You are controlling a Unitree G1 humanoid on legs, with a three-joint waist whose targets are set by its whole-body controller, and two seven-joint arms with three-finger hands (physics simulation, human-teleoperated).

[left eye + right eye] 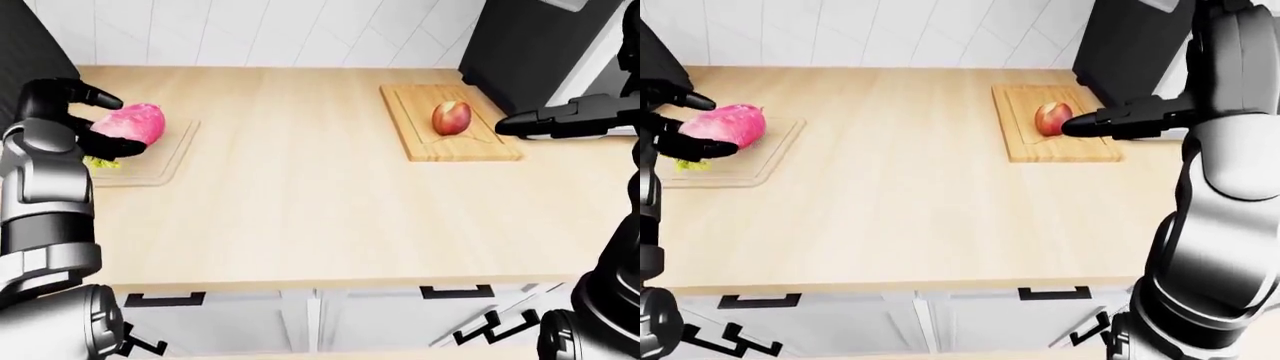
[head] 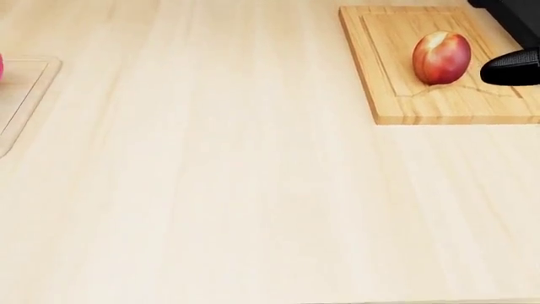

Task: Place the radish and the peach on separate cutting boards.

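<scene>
Your left hand has its fingers curled round the pink radish, holding it over the pale cutting board at the far left of the wooden counter. The peach sits on the darker cutting board at the far right. Your right hand is near the peach, fingers extended and empty, apart from it.
</scene>
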